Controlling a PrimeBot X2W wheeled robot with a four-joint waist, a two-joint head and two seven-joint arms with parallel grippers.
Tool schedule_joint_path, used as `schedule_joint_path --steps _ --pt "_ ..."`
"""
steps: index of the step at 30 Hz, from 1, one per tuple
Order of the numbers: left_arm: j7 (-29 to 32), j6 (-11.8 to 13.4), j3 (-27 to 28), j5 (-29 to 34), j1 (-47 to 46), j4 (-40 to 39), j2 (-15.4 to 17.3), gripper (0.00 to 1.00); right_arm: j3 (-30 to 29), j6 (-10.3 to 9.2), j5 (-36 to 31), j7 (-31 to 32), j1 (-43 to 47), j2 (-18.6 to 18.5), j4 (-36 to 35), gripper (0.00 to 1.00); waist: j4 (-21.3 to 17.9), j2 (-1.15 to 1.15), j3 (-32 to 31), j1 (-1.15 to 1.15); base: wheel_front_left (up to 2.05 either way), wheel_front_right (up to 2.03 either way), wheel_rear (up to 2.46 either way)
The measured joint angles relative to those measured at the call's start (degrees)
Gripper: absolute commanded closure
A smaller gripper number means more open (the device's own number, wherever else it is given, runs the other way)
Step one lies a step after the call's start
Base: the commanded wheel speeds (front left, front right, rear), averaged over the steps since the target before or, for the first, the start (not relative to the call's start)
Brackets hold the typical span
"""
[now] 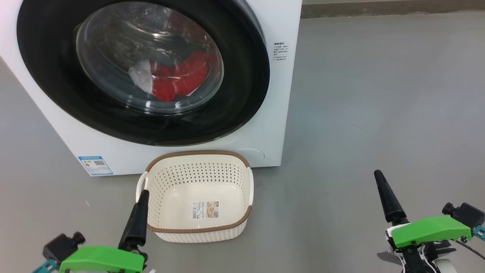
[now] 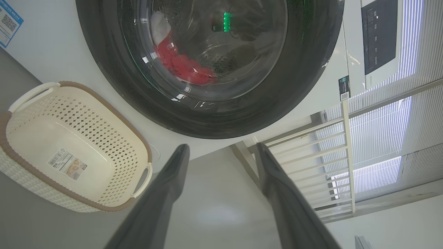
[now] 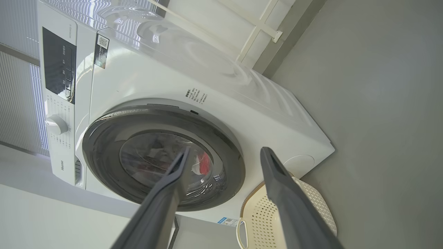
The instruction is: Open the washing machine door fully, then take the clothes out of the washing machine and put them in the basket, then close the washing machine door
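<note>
The door (image 1: 246,76) lies against the front of the washer (image 1: 284,113), closed or very nearly so; whether it is latched cannot be told. The clothes (image 1: 178,77) are seen through its glass, heaped low in the drum, red with a white part. The basket (image 1: 197,174) is set on the floor (image 1: 379,94) just before the washer, below the door, with nothing in it but a sticker (image 1: 205,209) on its bottom.

The first step, opening the door, is judged not yet begun. The left gripper (image 2: 221,148) is held with fingers well apart and nothing between them, low beside the basket's left handle. The right gripper (image 3: 225,150) is likewise spread and empty, well to the right of the basket and aimed at the door.

The next move is judged to call for a finger to be hooked behind the door's free edge, and for the door to be swung wide, clear of the basket below it.

No handle or recess is made out on the rim, and the hinge side cannot be determined. The door's upper part is cut off in the head view. The amount of clothing is obscured by glare on the glass.
</note>
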Motion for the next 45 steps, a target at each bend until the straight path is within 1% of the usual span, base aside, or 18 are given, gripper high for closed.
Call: schedule_joint_path --steps 8,12,30,45 --pt "-1.31 0.99 -0.86 7.23 -0.43 -0.87 0.00 0.00 0.26 0.00 -6.47 -1.36 -1.00 -0.01 -0.57 0.00 0.00 0.00 0.06 0.00 0.00 0.00 0.00" --pt "-1.79 1.04 -1.02 9.66 -0.64 -1.25 0.00 0.00 0.67 0.00 -8.83 -1.86 -1.02 -0.02 -0.75 0.00 -0.04 0.00 0.10 0.00 0.00 0.00 0.00" --pt "-4.78 4.15 -2.96 25.57 -2.80 -2.56 0.04 0.00 1.55 0.00 -22.79 -4.64 -2.09 -0.15 -1.79 0.00 -0.25 0.00 0.37 0.00 0.00 0.00 0.00" --pt "-7.20 7.30 -4.00 35.50 -3.91 -1.48 0.10 0.00 2.09 0.01 -32.63 -6.92 -3.26 -0.31 -2.04 0.00 -0.44 0.00 -0.23 0.00 0.00 0.00 0.00"
